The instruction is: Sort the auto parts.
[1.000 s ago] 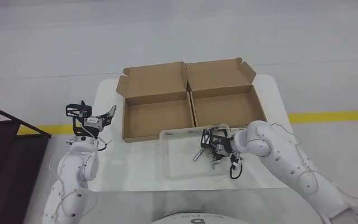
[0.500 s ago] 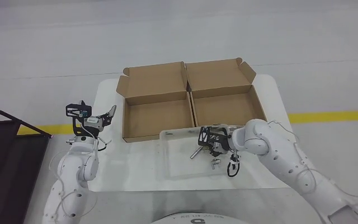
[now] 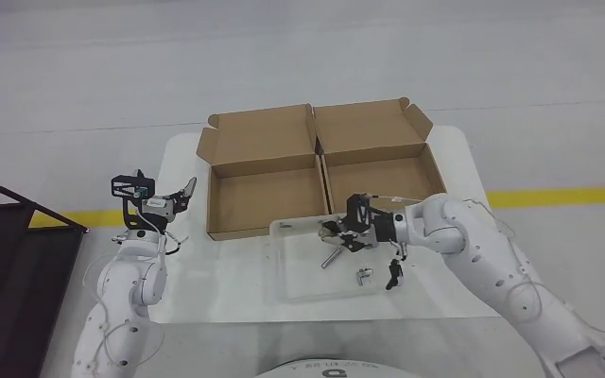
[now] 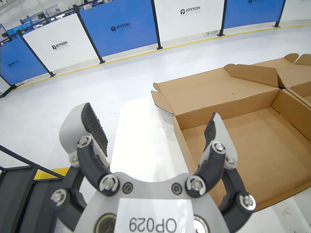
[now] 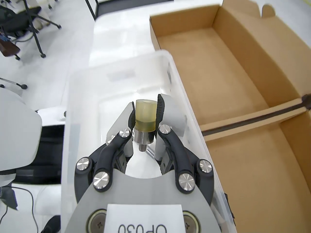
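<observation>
Auto part (image 5: 145, 116) pinched by its cap in your right gripper (image 5: 146, 101), plain in wrist view | bin wall (image 5: 180, 90) close beside | left gripper (image 4: 149, 110) spread wide.

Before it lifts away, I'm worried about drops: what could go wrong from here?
The right gripper holds the yellow-capped part in its jaws by the cap; the metal stud could pivot it loose.
The rim of the clear bin stands between it and the cardboard box; a low carry might clip it.

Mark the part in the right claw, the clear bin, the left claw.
part (image 5: 145, 112): right wrist view, yellowish cap
clear bin (image 5: 121, 61): right wrist view, far rim
left claw (image 4: 149, 110): left wrist view, between fingertips
</observation>
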Motion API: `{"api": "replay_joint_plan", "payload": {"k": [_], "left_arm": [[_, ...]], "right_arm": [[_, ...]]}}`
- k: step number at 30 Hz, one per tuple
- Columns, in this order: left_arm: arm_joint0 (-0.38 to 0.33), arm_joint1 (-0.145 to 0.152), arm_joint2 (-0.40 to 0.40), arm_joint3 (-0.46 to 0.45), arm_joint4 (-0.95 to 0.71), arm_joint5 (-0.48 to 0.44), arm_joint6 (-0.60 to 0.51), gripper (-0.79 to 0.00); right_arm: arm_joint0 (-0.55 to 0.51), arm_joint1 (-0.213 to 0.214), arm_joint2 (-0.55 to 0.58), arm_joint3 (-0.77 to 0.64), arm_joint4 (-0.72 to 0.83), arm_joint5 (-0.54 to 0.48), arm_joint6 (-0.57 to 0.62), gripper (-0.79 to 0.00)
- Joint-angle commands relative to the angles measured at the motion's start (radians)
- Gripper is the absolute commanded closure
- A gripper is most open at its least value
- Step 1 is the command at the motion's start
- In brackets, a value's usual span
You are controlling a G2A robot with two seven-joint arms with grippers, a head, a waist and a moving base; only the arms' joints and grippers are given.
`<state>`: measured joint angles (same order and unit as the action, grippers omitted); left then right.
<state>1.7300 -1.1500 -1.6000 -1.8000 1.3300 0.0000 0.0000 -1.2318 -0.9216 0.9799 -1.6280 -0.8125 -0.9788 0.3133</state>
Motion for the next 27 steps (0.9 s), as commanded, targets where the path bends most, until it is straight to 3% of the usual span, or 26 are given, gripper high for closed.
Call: {"api": "replay_joint_plan", "payload": {"k": [1,8,27], "left_arm": [[0.0,0.0,0.0,0.0,0.0,0.0,0.0,-0.785],[0.0,0.0,0.0,0.0,0.0,0.0,0.0,-0.785],[0.0,0.0,0.0,0.0,0.0,0.0,0.0,-0.785]], "right_arm": [[-0.041,0.008,0.037,-0.015,-0.02,-0.033,-0.131,0.0],[-0.104,0.042,0.054,-0.035,-0.082,-0.033,-0.417,0.0],[-0.105,0.044,0.054,-0.034,-0.087,-0.033,-0.429,0.0]]}}
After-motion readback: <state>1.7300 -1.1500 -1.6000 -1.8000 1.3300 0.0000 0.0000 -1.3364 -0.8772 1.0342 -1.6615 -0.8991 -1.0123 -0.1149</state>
